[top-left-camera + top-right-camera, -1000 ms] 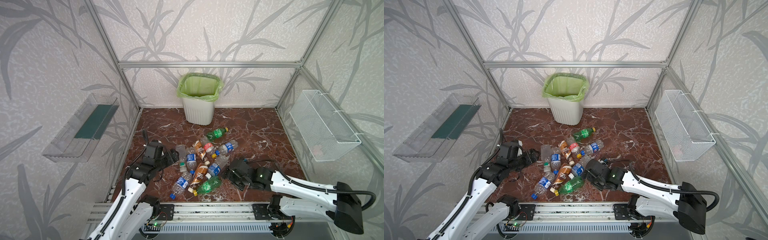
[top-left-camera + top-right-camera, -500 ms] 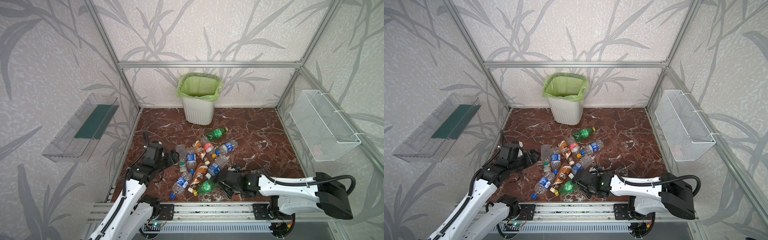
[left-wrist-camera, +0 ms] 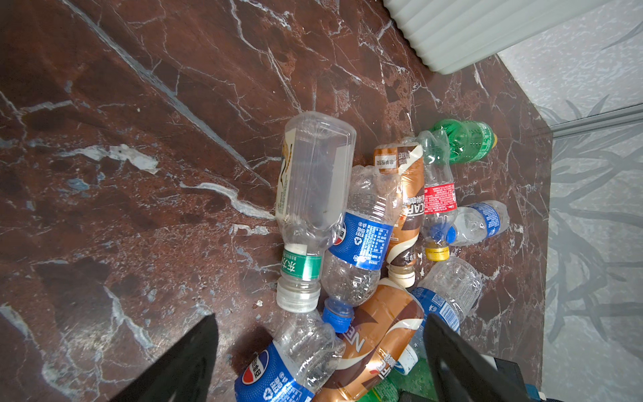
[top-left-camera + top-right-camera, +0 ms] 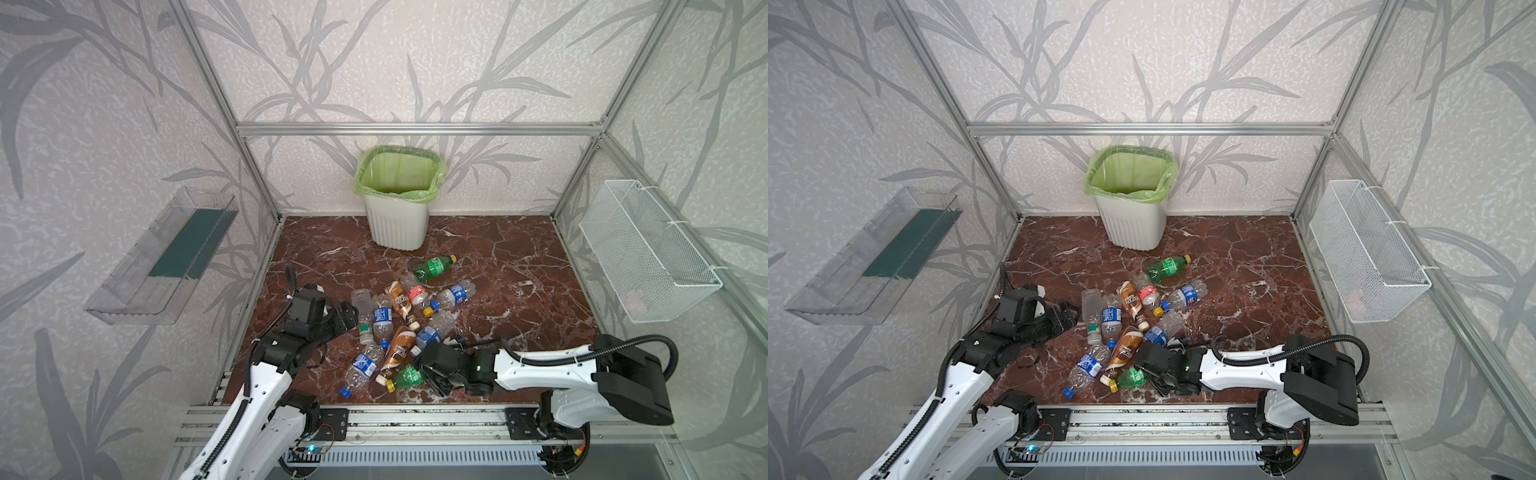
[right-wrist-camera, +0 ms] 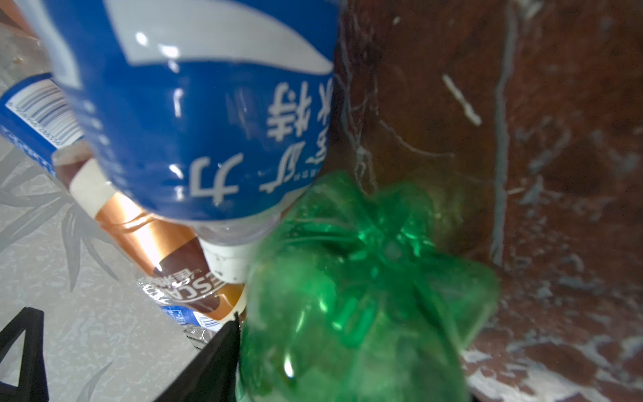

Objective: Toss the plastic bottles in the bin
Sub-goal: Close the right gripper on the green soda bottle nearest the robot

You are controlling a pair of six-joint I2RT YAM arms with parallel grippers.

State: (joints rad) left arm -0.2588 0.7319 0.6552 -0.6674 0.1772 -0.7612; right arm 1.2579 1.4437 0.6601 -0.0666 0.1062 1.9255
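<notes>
- My right pincer (image 4: 430, 375) lies low on the marble floor (image 4: 498, 270) at the near edge of the pile, its jaws around the base end of the nearer green bottle (image 4: 407, 377). I come in from the side because that bottle lies flat, cap pointing away from me.
- In the right wrist view one black finger (image 5: 222, 348) touches the green bottle's crumpled base. The other finger is hidden, so I cannot tell whether the squeeze is complete or merely begun.
- A blue-labelled bottle (image 5: 195, 121) and a brown-wrapped bottle (image 5: 156, 240) crowd against the green one. I judge a careless lift could drag them along.
- My left pincer (image 4: 347, 313) hovers beside the pile's left flank with its jaws spread wide and empty, clear of my right arm's work.
- The plastic bottles (image 4: 399, 316) lie scattered mid-floor, with a second green bottle (image 4: 434, 266) lying nearest the bin (image 4: 399, 224). The bin stands at the back wall, well apart from the pile, and I see nothing in its green liner.
- Against a second ago, my right arm has slid leftward, bringing the pincer from clear of the green bottle onto it, and its jaws have narrowed.
- My left arm and the pile look unchanged.
</notes>
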